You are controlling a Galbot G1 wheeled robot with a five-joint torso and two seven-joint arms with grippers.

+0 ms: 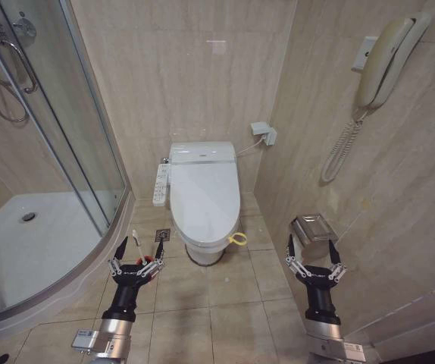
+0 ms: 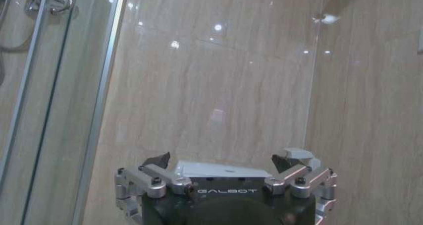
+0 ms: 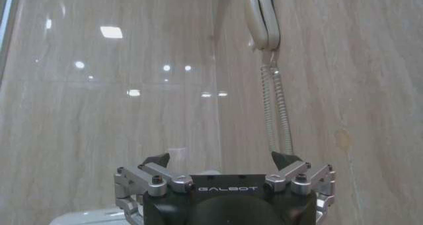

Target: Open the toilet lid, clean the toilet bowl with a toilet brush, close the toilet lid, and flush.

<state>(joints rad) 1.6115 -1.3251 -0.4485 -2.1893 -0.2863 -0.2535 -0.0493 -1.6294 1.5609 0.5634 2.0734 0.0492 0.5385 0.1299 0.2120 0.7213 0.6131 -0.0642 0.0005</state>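
Note:
The toilet stands against the back wall with the toilet lid (image 1: 204, 189) down flat, and a yellow cord loop (image 1: 237, 240) hangs at its front edge. The lid hides the inside of the toilet bowl (image 1: 202, 250); only its white outer base shows. The toilet brush (image 1: 136, 240) stands left of the toilet, its pale handle upright and its head down in the red holder (image 1: 151, 262). My left gripper (image 1: 138, 248) (image 2: 225, 160) is open, held up just in front of that holder. My right gripper (image 1: 312, 249) (image 3: 221, 160) is open too, off to the right of the toilet.
A glass shower enclosure (image 1: 89, 136) with a white curved tray (image 1: 28, 243) fills the left. On the right wall hang a corded phone (image 1: 384, 64) (image 3: 263, 17) and a metal paper holder (image 1: 314, 227). A control panel (image 1: 160, 184) sits beside the seat. A floor drain (image 1: 162, 235) lies left of the bowl.

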